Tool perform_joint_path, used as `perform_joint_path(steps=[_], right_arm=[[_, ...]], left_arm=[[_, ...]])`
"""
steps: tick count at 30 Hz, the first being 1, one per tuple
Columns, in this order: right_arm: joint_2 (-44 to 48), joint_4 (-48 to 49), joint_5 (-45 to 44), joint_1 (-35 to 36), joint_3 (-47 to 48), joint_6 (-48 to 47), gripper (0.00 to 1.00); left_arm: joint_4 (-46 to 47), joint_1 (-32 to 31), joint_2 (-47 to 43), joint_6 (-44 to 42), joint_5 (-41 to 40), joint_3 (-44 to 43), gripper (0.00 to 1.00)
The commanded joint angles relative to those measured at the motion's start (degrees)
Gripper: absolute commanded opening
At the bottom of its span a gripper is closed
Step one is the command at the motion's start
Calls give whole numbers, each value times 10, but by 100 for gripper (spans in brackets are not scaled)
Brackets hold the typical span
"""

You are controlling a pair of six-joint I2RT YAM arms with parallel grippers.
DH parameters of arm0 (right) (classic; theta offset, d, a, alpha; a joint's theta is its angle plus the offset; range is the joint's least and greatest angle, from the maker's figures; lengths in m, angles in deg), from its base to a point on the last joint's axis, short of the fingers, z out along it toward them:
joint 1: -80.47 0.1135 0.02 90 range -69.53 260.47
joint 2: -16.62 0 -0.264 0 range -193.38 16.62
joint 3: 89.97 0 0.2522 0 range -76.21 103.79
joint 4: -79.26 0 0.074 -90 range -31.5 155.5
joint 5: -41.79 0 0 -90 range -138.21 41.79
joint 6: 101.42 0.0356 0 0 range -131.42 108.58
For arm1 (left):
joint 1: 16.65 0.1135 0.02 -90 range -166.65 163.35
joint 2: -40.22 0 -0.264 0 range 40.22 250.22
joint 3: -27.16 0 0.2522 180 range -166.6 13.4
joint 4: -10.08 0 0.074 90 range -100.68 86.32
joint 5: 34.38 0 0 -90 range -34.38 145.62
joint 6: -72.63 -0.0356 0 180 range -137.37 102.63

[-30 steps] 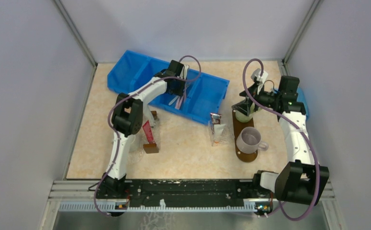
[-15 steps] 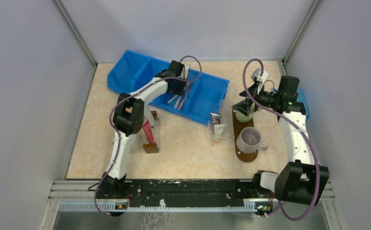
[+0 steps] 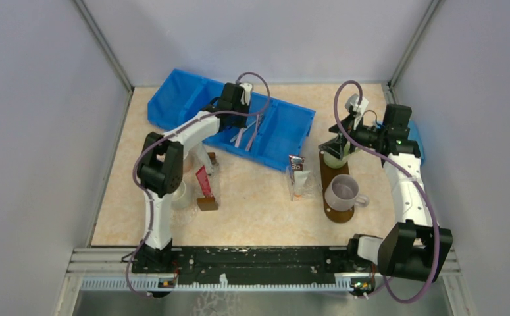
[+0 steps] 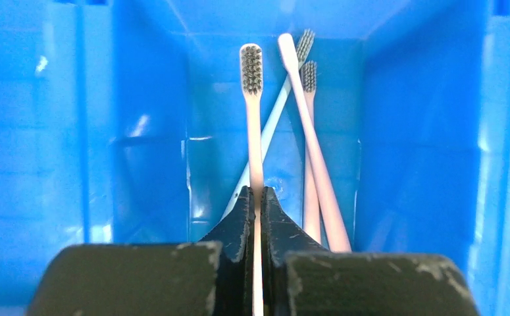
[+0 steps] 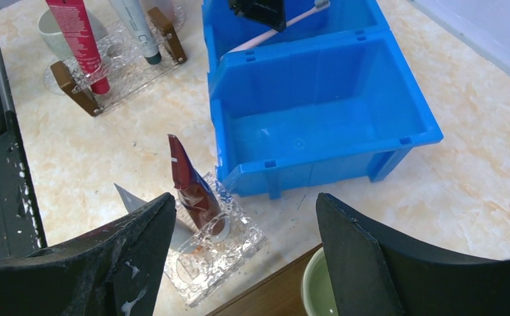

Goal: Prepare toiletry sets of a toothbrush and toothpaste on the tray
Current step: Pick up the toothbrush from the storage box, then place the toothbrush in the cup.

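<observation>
While the left hand pinches one toothbrush above others in the bin, the right hand gapes.

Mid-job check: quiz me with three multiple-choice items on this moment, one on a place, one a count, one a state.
1. Where is the left tool? A. over the tray B. inside the blue bin C. beside the mug
2. How many toothbrushes show in the left wrist view, the held one included? A. two B. six C. four
3. How is the right tool? A. open B. shut on a tube C. shut, empty
Answers: 1 B, blue walls surround it. 2 C, one toothbrush gripped, three loose behind it. 3 A, its jaws stand wide apart.
</observation>
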Motion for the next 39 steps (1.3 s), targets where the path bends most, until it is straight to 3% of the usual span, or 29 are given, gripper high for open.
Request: perform_joint_path(steps=[1, 8, 15, 20, 26, 32, 35, 39], right_arm=[[9, 22, 25, -5, 1, 4, 78], [9, 34, 38, -5, -2, 16, 78], [11, 53, 71, -5, -7, 38, 78], [15, 95, 115, -5, -14, 86, 78], [18, 204, 175, -3, -34, 204, 78], [21, 205, 183, 9, -24, 210, 78], [21, 202, 182, 14, -19, 210, 77], [21, 216, 170, 26, -14, 225, 77]], left_arm=[[85, 1, -76, 3, -14, 49, 0], [236, 0, -185, 2, 3, 180, 0], [435, 0, -317, 8, 104, 333, 0], [519, 0, -361, 34, 205, 385, 0], [614, 0, -354, 115, 370, 397, 0], [747, -2, -297, 256, 509, 377, 0], [798, -11, -265, 316, 541, 360, 0], [792, -41, -239, 317, 546, 331, 0]])
